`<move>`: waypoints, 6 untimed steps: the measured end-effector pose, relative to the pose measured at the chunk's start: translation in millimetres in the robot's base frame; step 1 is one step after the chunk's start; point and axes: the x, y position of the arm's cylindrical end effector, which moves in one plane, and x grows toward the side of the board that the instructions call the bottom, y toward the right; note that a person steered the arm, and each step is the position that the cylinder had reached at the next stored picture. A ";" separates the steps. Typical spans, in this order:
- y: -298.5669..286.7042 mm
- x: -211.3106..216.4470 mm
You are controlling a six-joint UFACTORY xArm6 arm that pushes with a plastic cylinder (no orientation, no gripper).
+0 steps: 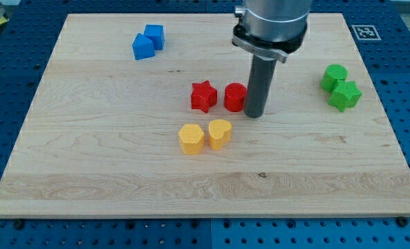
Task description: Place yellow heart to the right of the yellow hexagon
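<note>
Though beside red cylinder [235,97], my tip [254,114].

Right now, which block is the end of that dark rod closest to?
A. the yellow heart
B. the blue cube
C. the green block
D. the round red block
D: my tip stands just to the view's right of the round red block, about touching it, while the yellow heart lies lower left and apart.

My tip [254,115] stands just right of the red cylinder [235,97], red star [203,96] beyond. Open counter [315,166] lies right of the yellow heart [219,133], which sits close beside the yellow hexagon [191,138].
</note>
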 end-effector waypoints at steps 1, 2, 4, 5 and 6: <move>-34.0 -2.9; -34.0 -3.7; -48.5 27.2; -70.4 13.7; -93.9 8.5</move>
